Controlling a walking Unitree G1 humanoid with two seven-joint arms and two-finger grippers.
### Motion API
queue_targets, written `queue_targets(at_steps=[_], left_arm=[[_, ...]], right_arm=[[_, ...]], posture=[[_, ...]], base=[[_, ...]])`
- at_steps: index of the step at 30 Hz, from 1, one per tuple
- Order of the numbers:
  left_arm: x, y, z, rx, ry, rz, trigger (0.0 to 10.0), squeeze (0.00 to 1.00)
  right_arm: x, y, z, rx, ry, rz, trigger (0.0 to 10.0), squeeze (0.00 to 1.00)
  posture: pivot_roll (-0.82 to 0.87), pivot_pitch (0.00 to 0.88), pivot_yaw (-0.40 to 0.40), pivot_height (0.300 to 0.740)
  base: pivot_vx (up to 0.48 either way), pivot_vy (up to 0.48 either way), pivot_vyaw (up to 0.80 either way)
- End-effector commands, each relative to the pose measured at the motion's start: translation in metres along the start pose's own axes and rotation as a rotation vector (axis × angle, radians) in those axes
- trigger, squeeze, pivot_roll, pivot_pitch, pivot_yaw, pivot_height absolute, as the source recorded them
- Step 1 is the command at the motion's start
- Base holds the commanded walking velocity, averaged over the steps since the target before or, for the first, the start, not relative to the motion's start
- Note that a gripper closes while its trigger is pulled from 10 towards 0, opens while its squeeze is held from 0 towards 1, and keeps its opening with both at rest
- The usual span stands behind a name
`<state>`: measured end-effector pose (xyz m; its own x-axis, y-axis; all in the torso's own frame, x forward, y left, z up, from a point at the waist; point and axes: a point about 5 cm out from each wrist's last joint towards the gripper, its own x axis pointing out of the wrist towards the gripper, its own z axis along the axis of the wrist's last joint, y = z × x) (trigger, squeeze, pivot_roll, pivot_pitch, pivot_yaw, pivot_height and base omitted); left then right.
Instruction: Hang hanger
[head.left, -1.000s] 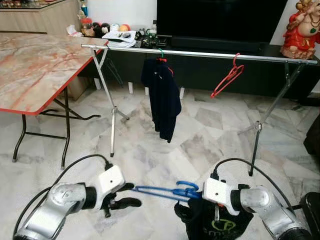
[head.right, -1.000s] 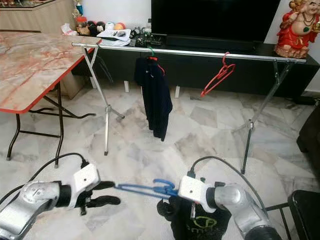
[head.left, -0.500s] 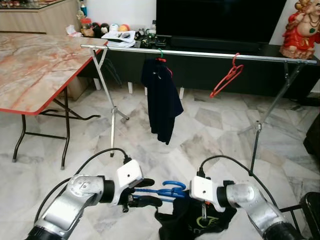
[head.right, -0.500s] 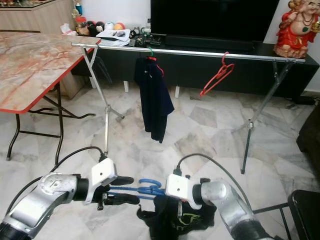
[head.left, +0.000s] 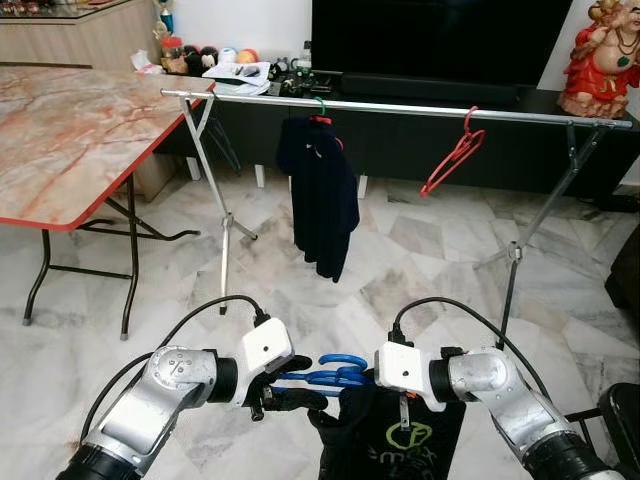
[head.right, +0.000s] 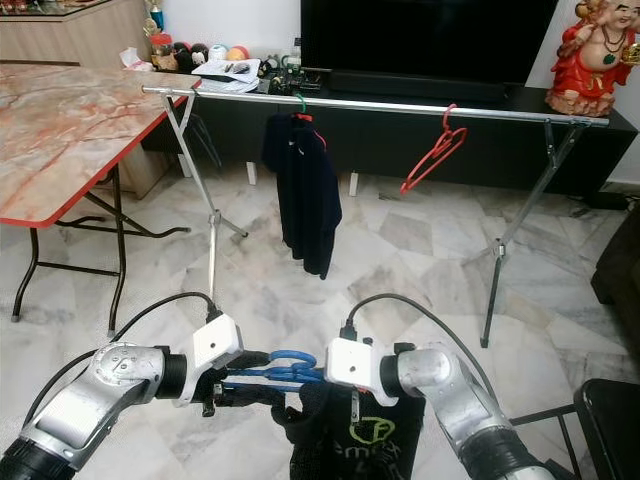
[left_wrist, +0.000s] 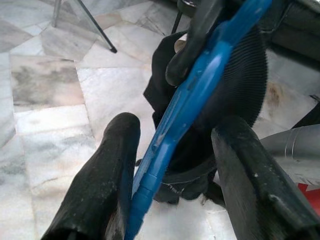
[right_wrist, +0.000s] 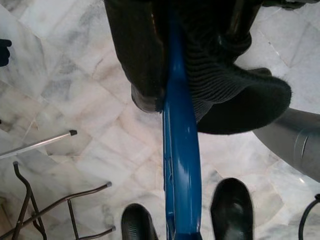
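A marble-patterned folding table (head.left: 70, 130) with a red edge stands at the robot's left, and beyond it a long metal drying rail (head.left: 400, 105) on crossed legs spans the room in front of a dark TV console (head.left: 430, 140). On the rail hang a dark navy shirt (head.left: 322, 195) on its own hanger and, well to the right of it, an empty red hanger (head.left: 452, 155) tilted on its hook. Low in front of the robot, above the pale marble floor (head.left: 300, 290), both arms meet around a blue hanger (head.left: 325, 372) held roughly level. A black garment with a green logo (head.left: 395, 440) droops from the hanger below the right arm. The right gripper (right_wrist: 197, 95) is clenched on the blue hanger together with the garment's ribbed collar. The left gripper (left_wrist: 175, 165) has its two black fingers (left_wrist: 107, 175) spread to either side of the hanger's arm, one finger touching it, not closed.
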<state>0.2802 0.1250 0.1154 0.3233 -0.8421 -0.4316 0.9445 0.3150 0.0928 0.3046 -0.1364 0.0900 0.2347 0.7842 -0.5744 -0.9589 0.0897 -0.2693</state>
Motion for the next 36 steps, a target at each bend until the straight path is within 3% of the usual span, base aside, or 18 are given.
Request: queue_targets(at_steps=[1,8,9,10,12,14,36], left_arm=[[0.0019,0.0001,0.0008,0.019,0.011,-0.008,10.0,0.00],[0.0042,0.0010,0.0018,0.026,0.010,-0.004,10.0,0.00],[0.0046,0.0010,0.0017,0.028,0.011,-0.004,9.1,0.00],[0.0051,0.0009,0.0016,0.029,0.011,-0.004,7.0,0.00],[0.0060,0.0009,0.0018,0.027,0.009,-0.003,1.4,0.00],[0.0063,0.0007,0.0018,0.026,0.008,-0.005,0.0,0.00],[0.0082,-0.0013,0.0011,0.039,0.022,-0.019,0.0,0.00]], right_arm=[[-0.0043,-0.0058,0.0115,-0.033,-0.044,-0.014,10.0,0.00],[-0.0045,-0.0044,0.0150,-0.040,-0.051,0.010,10.0,0.00],[-0.0045,-0.0042,0.0151,-0.040,-0.051,0.012,10.0,0.00],[-0.0045,-0.0039,0.0153,-0.040,-0.052,0.015,10.0,0.00],[-0.0043,-0.0035,0.0159,-0.039,-0.055,0.018,10.0,0.00],[-0.0044,-0.0033,0.0161,-0.039,-0.055,0.019,10.0,0.00],[-0.0063,-0.0050,0.0170,-0.034,-0.056,0.006,10.0,0.00]], posture=[[0.13,0.048,0.002,0.740],[0.13,0.048,-0.001,0.740],[0.13,0.048,-0.001,0.740],[0.13,0.048,-0.001,0.740],[0.13,0.048,-0.001,0.740],[0.13,0.050,0.000,0.740],[0.13,0.052,-0.004,0.740]], base=[[0.000,0.000,0.00],[0.000,0.000,0.00],[0.000,0.000,0.00],[0.000,0.000,0.00],[0.000,0.000,0.00],[0.000,0.000,0.00],[0.000,0.000,0.00]])
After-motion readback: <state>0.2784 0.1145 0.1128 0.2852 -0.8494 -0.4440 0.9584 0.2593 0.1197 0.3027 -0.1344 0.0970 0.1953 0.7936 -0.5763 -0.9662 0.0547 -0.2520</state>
